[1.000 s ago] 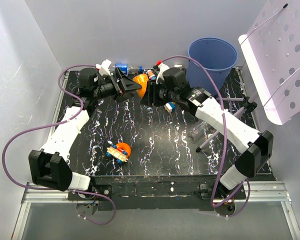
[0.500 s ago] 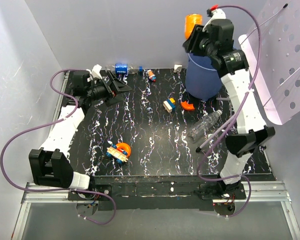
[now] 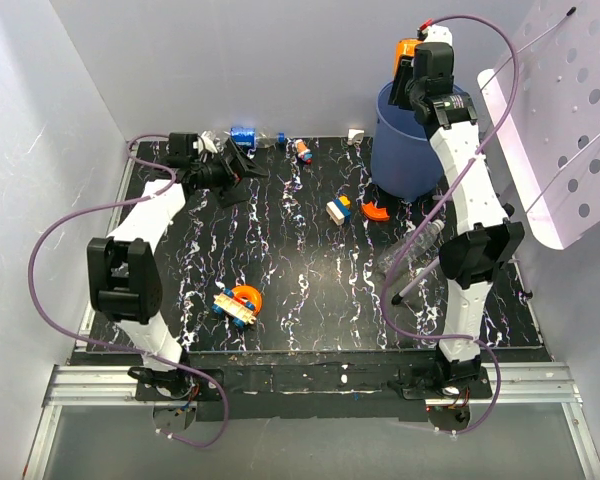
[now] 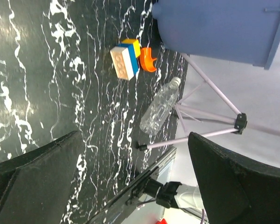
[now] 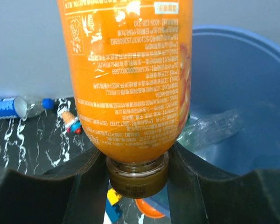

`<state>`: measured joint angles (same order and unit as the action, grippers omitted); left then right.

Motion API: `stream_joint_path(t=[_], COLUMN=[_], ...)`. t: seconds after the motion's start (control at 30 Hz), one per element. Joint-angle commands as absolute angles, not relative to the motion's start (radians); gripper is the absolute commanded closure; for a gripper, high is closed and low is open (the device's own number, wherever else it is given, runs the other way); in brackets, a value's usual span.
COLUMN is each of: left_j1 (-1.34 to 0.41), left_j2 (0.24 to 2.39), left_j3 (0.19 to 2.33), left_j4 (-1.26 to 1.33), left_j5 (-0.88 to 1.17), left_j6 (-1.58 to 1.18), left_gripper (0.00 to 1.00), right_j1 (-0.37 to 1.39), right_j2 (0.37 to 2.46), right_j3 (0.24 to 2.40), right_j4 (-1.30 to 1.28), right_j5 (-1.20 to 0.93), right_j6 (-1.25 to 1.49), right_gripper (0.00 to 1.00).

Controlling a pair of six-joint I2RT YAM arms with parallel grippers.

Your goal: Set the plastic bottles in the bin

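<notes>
The right tool pinches the orange bottle by its capped end above the bin, at one o'clock on the worktop. A clear bottle lies inside the bin. The left tool, spread and empty, is at eleven o'clock. A loose clear bottle lies at three o'clock.

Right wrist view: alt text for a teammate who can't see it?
The right gripper clamps an orange bottle near its cap, at the blue bin's rim. A clear bottle lies inside the bin.
</notes>
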<state>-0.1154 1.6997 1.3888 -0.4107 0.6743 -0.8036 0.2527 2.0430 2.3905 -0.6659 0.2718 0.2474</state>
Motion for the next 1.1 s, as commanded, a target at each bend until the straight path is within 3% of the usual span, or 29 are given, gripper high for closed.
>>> stream_joint_path(t=[0.0,0.07,0.23,0.63,1.07], left_j1=[-0.101,-0.089,-0.060,-0.041,-0.043], left_j2=[1.776,1.827,1.937,2.252,2.552], left_j3=[1.506,1.557,1.678,2.078,2.270], left_j4=[-0.419,-0.420,-0.426,-0.443,-0.190], left_j5=[0.692,0.683,0.641,0.401,0.146], left_j6=[-0.792,-0.796,-0.815,-0.844,-1.055], left_gripper=[0.02,0.02,0.02,0.02,0.02], right_j1=[0.238,0.236,0.230,0.230,0.302], right_j2=[2.060,2.075,2.095,2.011,1.864], right_j3=[2.405,2.405,2.398,2.289,2.165], right_j4=[-0.523,-0.505,-0.486,-0.462,-0.482], right_j5=[0.347,0.368,0.387,0.261,0.153], right_j6=[0.195,0.186,0.169,0.204,0.224], right_gripper=[0.51,0.43,0.35,0.27,0.23])
